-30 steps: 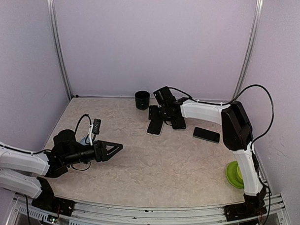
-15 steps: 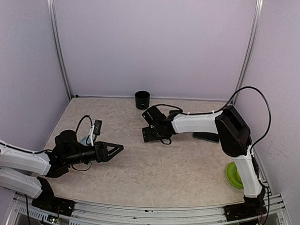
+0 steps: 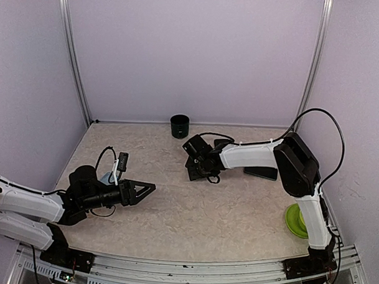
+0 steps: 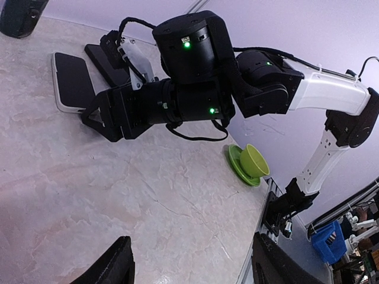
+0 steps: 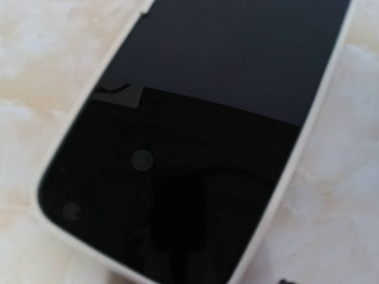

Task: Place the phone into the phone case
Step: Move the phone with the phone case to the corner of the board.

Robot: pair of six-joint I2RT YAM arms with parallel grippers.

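Note:
A phone [image 4: 70, 78] with a glossy black screen and a white rim lies flat on the table. It fills the right wrist view [image 5: 195, 89], very close and blurred. My right gripper [image 3: 194, 172] is down over it and hides it from above. It is still part open; a dark blurred shape sits over the screen's near end. A dark flat slab [image 4: 105, 58] lies just behind the phone. Another black phone [image 3: 263, 173] shows partly behind the right forearm. My left gripper [image 3: 148, 188] is open and empty, well above the table, left of centre.
A black cup [image 3: 179, 125] stands at the back by the wall. A green cup on a green saucer [image 3: 295, 219] sits at the right near edge, also in the left wrist view [image 4: 251, 163]. The metal frame rail [image 3: 191, 270] runs along the table's front.
My right gripper came down from the back, near the black cup, onto the white-rimmed phone, then shifted slightly right. My left arm has not moved.

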